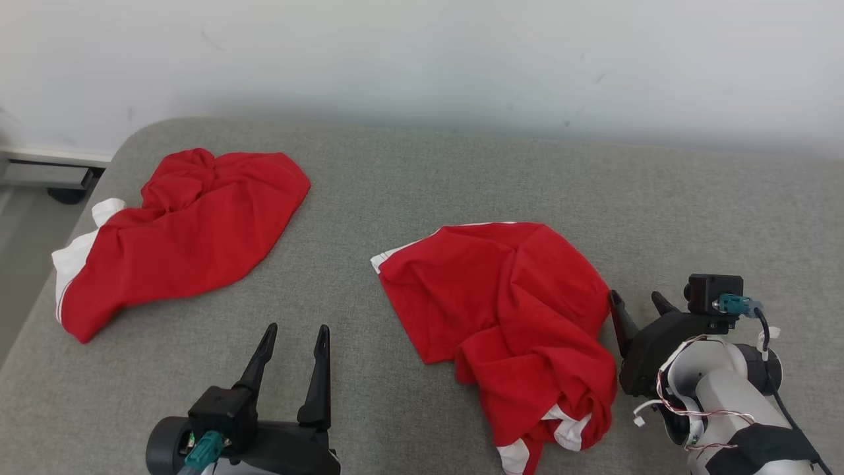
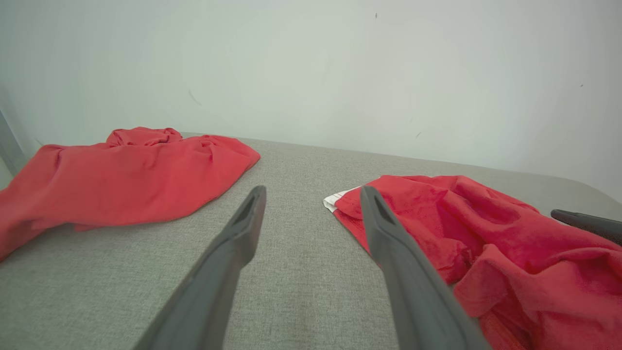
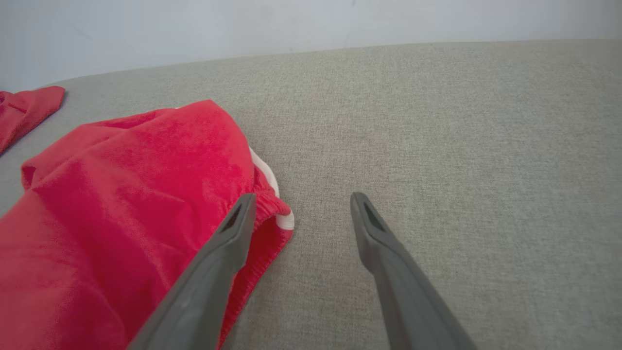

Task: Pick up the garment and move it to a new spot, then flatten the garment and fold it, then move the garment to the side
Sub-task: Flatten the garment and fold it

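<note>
Two red garments lie crumpled on a grey padded surface (image 1: pixel 428 185), well apart, with a pale wall (image 1: pixel 422 53) behind.

- Left garment (image 1: pixel 184 237): at 10 o'clock on the surface, close to its rounded corner. Bunched at the top, with white trim showing along its 9 o'clock edge. Nothing touches it.
- Left gripper (image 1: pixel 297 328): at 7 o'clock in the head view, fingers pointing to 12. Jaws spread wide and holding nothing, over bare grey cloth between the two garments. From its wrist camera the left garment (image 2: pixel 121 170) sits at 10 o'clock and the right garment (image 2: pixel 486 228) at 3 o'clock.
- Right garment (image 1: pixel 508 310): at 5 o'clock from the middle of the surface. Rumpled, with one corner of white edging at its 10 o'clock tip and more white at its 6 o'clock end.
- Right gripper (image 1: pixel 636 297): at 4 o'clock in the head view, just beside the right garment's 3 o'clock edge. Jaws wide apart, gripping nothing. Wrist camera: one finger (image 3: pixel 228 243) crosses the red hem with its white band (image 3: pixel 272 180), the other is over bare surface. Whether the finger touches the cloth, cannot tell.
</note>
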Available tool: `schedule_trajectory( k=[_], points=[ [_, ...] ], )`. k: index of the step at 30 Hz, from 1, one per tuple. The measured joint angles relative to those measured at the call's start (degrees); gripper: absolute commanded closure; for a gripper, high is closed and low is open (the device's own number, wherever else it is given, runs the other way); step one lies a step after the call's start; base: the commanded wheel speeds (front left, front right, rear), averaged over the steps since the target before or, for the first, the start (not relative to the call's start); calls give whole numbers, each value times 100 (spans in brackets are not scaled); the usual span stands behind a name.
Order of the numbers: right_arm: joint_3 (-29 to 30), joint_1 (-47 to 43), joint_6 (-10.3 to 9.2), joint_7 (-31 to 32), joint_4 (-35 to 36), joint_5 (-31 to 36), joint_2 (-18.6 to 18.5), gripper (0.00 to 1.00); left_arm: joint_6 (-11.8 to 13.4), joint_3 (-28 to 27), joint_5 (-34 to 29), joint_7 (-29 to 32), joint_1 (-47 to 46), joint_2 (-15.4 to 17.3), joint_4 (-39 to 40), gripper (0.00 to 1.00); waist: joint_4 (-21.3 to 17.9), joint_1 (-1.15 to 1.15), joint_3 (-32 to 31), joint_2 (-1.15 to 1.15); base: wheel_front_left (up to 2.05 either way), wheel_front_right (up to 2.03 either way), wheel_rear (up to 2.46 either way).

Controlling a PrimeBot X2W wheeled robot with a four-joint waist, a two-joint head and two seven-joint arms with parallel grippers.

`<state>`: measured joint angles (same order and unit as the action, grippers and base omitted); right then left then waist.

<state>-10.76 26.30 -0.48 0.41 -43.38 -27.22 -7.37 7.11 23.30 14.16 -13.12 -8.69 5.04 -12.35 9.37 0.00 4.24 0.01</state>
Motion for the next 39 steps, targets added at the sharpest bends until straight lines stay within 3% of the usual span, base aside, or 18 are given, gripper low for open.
schedule_trajectory(
  k=[7, 8, 10, 11, 25, 33, 39],
  points=[
    [-24, 231, 99, 63, -489, -49, 68, 0, 0, 48, -4, 53, -125, -41, 18, 0, 135, 0, 151, 0, 0, 0, 0],
    [-25, 250, 104, 63, -532, -65, 79, 9, 0, 63, -4, 57, -151, -46, 16, 0, 153, 0, 165, 0, 0, 0, 0],
    [-44, 269, 152, 63, -673, -77, 97, 56, 0, 85, -4, 67, -165, -63, 13, 0, 188, 0, 184, 0, 0, 0, 0],
    [-67, 269, 169, 64, -735, -77, 105, 100, 0, 85, -4, 100, -166, -65, 9, 0, 200, 0, 192, 0, 0, 0, 0],
    [-136, 836, 405, -318, -1161, -13, 49, 100, 0, 24, 4, 124, -163, -73, -129, 0, 147, 0, 97, 0, 0, 0, 0],
    [-498, 1368, 656, -1074, -801, 416, -316, 100, 0, 7, 7, 124, -158, -75, -155, 0, 43, 0, -33, 0, 0, 0, 0],
    [-973, 777, 782, -1355, -426, 432, -355, 100, 0, -52, 37, 123, -75, -56, -158, 0, -65, -1, -135, 0, 0, 0, 0]
  ],
)
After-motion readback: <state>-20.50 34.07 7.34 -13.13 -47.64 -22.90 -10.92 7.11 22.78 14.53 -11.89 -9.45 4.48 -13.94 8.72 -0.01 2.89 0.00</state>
